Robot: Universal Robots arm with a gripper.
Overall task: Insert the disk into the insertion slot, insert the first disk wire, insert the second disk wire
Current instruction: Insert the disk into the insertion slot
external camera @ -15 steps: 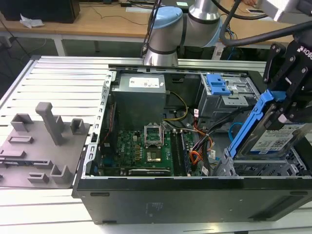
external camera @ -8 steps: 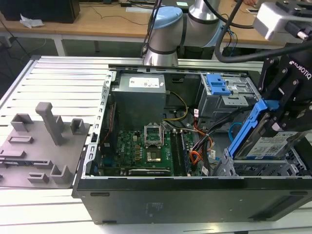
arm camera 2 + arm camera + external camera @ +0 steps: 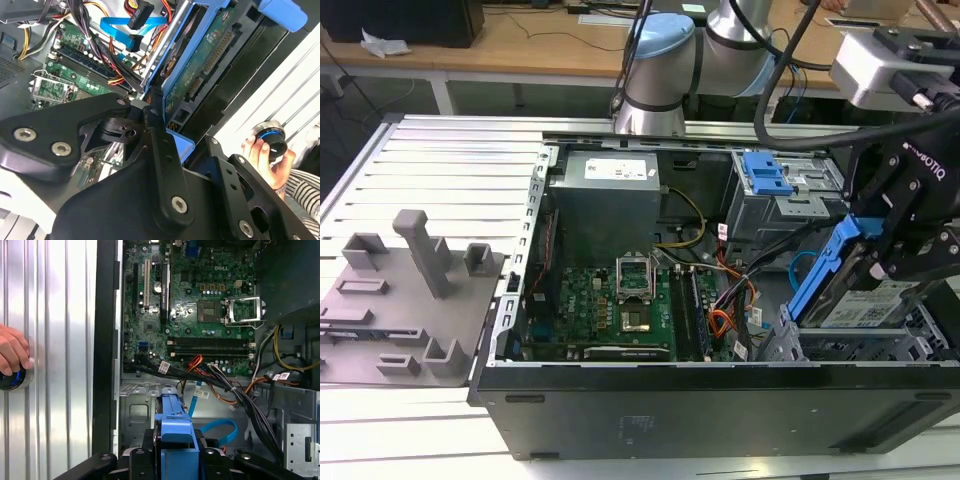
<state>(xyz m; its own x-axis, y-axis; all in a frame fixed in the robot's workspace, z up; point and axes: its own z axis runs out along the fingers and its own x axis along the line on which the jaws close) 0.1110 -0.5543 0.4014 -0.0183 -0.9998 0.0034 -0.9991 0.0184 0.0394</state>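
In the exterior view the disk [image 3: 868, 303], a silver drive with a white-and-blue label in a blue carrier frame [image 3: 825, 268], hangs tilted with its low end in the mouth of the insertion slot [image 3: 788, 342]. That slot is the light-grey perforated cage at the case's front corner, on the exterior view's right. My gripper [image 3: 888, 258] is shut on the disk from above. The first wrist view looks down the blue carrier [image 3: 175, 427] held between the black fingers [image 3: 138, 459], with the cage floor [image 3: 134, 410] beyond. The disk's green circuit side [image 3: 200, 65] faces the second wrist view.
A blue flat cable [image 3: 801, 266] and a black-and-orange wire bundle [image 3: 235, 390] lie loose beside the cage. The larger bay with the blue latch [image 3: 766, 173] stands behind it. The motherboard [image 3: 610, 300] covers part of the case floor. A person's hand [image 3: 11, 351] holds a round knob on the table.
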